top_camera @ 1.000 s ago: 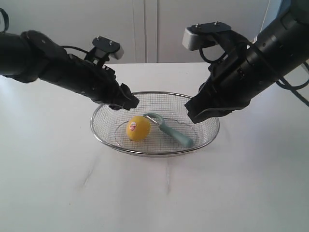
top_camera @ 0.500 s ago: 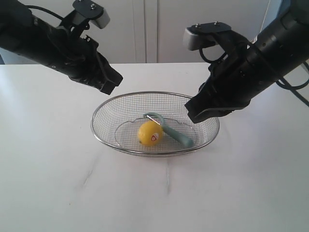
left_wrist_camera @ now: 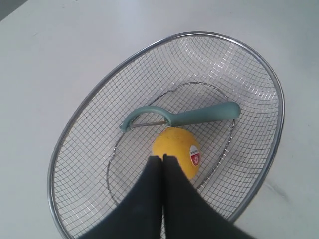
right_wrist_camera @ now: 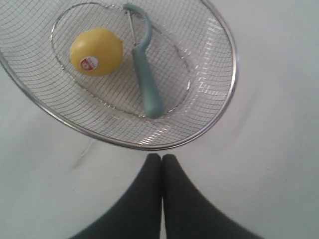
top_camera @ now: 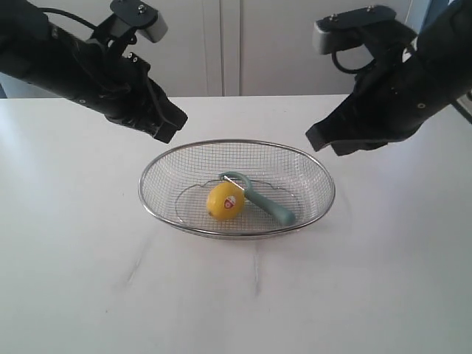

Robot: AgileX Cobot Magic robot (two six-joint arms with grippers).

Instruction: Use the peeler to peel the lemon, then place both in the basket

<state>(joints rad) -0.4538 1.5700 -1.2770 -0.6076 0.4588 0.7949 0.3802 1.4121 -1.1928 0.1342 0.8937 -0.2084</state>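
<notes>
The yellow lemon with its red-and-white sticker lies inside the wire basket. Against its right side rests the teal peeler, head toward the back. My left gripper hangs shut and empty above the basket's back left rim. Up and to the right of the basket, my right gripper is also shut and empty. In the left wrist view the left gripper points at the lemon beside the peeler. In the right wrist view the right gripper is outside the basket's rim, with lemon and peeler beyond.
The basket stands in the middle of a white table. White cabinet doors close off the back. Both black arms hang above the table, one on each side of the basket.
The left gripper let the lemon go, shut, and rose back to the left. The lemon rolled right against the peeler. In the last half second the right arm lifted up and to the right.
</notes>
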